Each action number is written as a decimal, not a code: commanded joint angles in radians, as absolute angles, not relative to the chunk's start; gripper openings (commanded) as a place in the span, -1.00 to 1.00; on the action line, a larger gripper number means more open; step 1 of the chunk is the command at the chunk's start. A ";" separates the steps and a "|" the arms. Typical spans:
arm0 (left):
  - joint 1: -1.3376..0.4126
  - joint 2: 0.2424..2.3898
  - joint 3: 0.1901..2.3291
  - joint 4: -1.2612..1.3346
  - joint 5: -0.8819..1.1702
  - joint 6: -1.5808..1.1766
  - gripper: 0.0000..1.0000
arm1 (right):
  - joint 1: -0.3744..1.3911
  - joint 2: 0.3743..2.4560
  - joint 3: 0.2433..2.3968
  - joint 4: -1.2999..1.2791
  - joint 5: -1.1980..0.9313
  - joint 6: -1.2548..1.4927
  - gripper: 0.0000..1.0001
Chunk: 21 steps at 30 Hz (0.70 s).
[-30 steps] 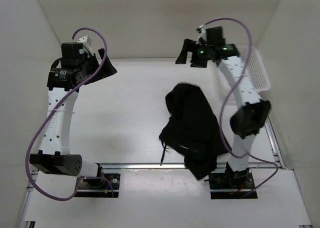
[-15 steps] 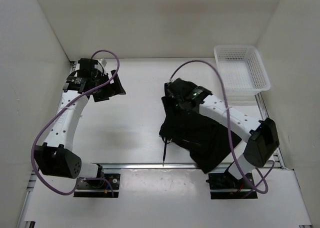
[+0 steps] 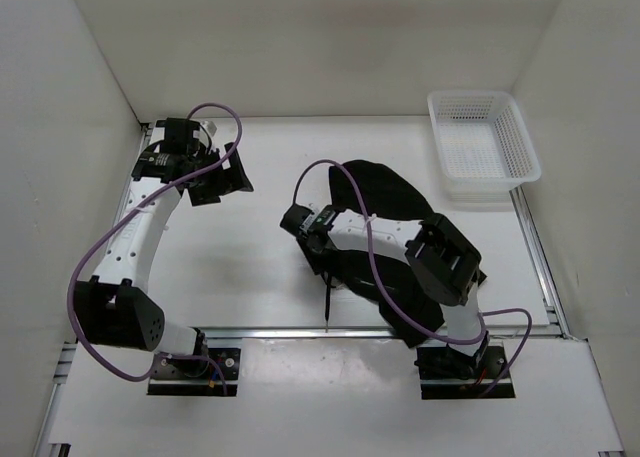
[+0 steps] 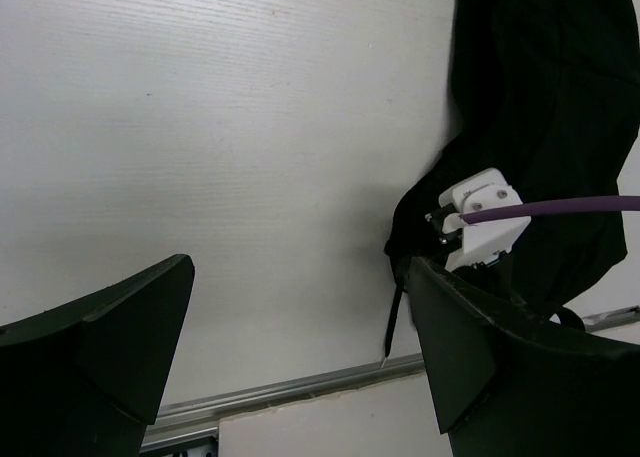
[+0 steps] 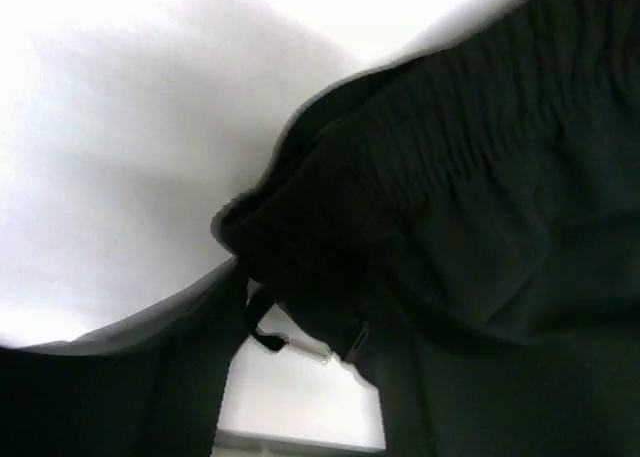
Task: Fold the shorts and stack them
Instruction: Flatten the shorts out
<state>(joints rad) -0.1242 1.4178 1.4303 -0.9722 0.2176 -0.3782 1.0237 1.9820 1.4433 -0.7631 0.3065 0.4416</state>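
Observation:
The black shorts (image 3: 385, 189) lie crumpled right of the table's middle, reaching down to the front rail, with a drawstring (image 3: 327, 302) trailing toward it. My right gripper (image 3: 318, 252) is down at their left edge. In the right wrist view a bunched fold of the elastic waistband (image 5: 330, 247) hangs between its fingers; the right gripper (image 5: 300, 327) is partly open, with white table showing in the gap. My left gripper (image 3: 225, 182) hovers wide open at the back left, away from the shorts (image 4: 540, 97). Nothing sits between the fingers of this left gripper (image 4: 300, 267).
A white mesh basket (image 3: 483, 142) stands at the back right corner. White walls close in the table on the left, back and right. A metal rail (image 3: 330, 330) runs along the front edge, with both arm bases in front of it.
My right arm swung from the back right, over the shorts and down to their left edge, and its jaws narrowed. The left arm lowered slightly. The basket is now uncovered.

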 commanded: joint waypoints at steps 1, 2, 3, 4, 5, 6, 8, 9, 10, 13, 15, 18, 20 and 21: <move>-0.129 1.376 1.417 -0.962 0.204 -0.370 0.99 | 1.020 2.000 1.502 -0.742 0.385 0.446 -0.47; -0.129 1.376 1.417 -0.971 0.204 -0.370 0.99 | 1.011 1.981 1.514 -0.755 0.429 0.446 -0.67; -0.129 1.376 1.417 -0.971 0.204 -0.361 0.99 | 1.011 1.959 1.514 -0.779 0.452 0.446 -0.86; -0.129 1.376 1.417 -0.971 0.204 -0.360 0.99 | 1.011 1.933 1.523 -0.791 0.471 0.446 -0.99; -0.129 1.376 1.417 -0.971 0.204 -0.360 0.99 | 1.002 1.868 1.523 -0.801 0.486 0.430 -0.99; -0.129 1.376 1.417 -0.971 0.204 -0.360 0.99 | 0.990 1.832 1.523 -0.814 0.495 0.417 -0.99; -0.129 1.385 1.428 -0.971 0.216 -0.360 0.99 | 0.965 1.720 1.523 -0.831 0.522 0.378 -0.99; -0.129 1.397 1.437 -0.971 0.225 -0.360 0.99 | 0.954 1.680 1.523 -0.847 0.522 0.362 -0.99; -0.129 1.397 1.448 -0.971 0.236 -0.360 0.99 | 0.944 1.640 1.523 -0.847 0.532 0.348 -0.99; -0.143 1.422 1.469 -0.962 0.268 -0.360 0.99 | 0.916 1.420 1.471 -0.857 0.520 0.275 -0.99; -0.162 1.462 1.488 -0.937 0.284 -0.373 0.99 | 0.904 1.340 1.427 -0.857 0.520 0.218 -0.99; -0.236 1.532 1.552 -0.937 0.299 -0.382 0.99 | 0.861 1.214 1.379 -0.873 0.529 0.218 -0.99; -0.299 1.572 1.603 -0.937 0.299 -0.391 0.99 | 0.813 1.163 1.359 -0.899 0.529 0.218 -0.99; -0.320 1.607 1.617 -0.937 0.311 -0.400 0.99 | 0.798 1.154 1.350 -0.899 0.511 0.218 -0.99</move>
<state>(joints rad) -0.2569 1.5669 1.5501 -0.9550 0.2626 -0.3855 0.8402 1.1450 1.4006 -0.8440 0.5030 0.2592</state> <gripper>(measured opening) 0.996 0.049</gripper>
